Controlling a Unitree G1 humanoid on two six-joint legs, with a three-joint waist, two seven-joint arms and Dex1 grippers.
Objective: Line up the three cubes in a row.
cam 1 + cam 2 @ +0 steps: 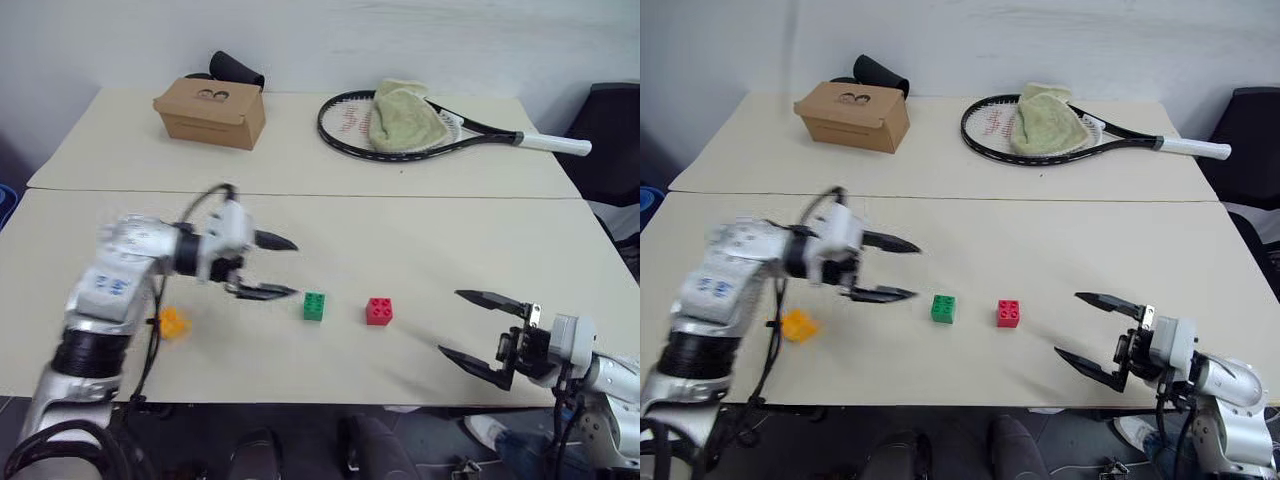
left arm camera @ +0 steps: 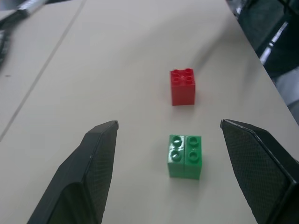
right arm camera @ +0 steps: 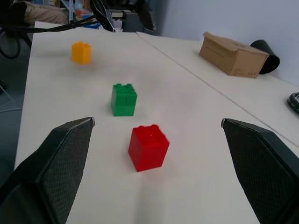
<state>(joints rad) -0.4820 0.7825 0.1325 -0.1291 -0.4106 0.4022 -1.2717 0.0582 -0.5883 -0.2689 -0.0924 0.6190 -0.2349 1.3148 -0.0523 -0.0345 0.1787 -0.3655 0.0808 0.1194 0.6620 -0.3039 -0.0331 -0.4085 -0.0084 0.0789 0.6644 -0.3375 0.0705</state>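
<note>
Three studded cubes stand on the table near its front edge. The green cube (image 1: 314,306) and the red cube (image 1: 379,311) sit side by side a short gap apart. The yellow-orange cube (image 1: 173,322) lies further left, partly behind my left arm. My left gripper (image 1: 282,266) hovers open above the table just left of the green cube, holding nothing. In the left wrist view the green cube (image 2: 185,155) lies between and beyond the fingers, the red one (image 2: 182,86) past it. My right gripper (image 1: 480,326) is open and empty, right of the red cube.
At the back of the table stand a brown cardboard box (image 1: 211,112) with a black object behind it, and a tennis racket (image 1: 400,128) with a green cloth (image 1: 402,117) on it. A seam runs across the table between the two halves.
</note>
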